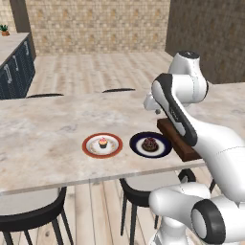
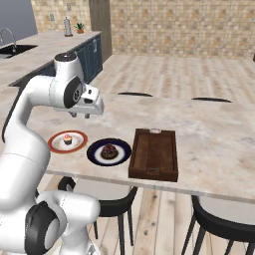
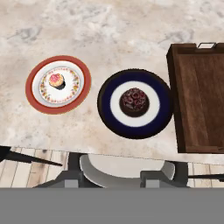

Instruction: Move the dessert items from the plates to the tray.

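Sitting on navy-rimmed plate (image 3: 134, 103), dark round cake (image 3: 134, 102), possibly berry-topped, tray (image 3: 199, 100) beside

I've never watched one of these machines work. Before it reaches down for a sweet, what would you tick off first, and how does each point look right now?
1. Cupcake sits upright in the middle of the orange-rimmed plate: ok.
2. Chocolate cake sits in the middle of the navy-rimmed plate: ok.
3. Tray has free room for both sweets: ok, nothing lies on its floor.
4. Tray lies close beside the navy-rimmed plate, so the carry is short: ok.
5. Gripper open wide enough to take a sweet: not ok, it is shut and must open first.
6. Gripper lined up over one sweet: not ok, it hovers high above the counter edge, holding nothing.
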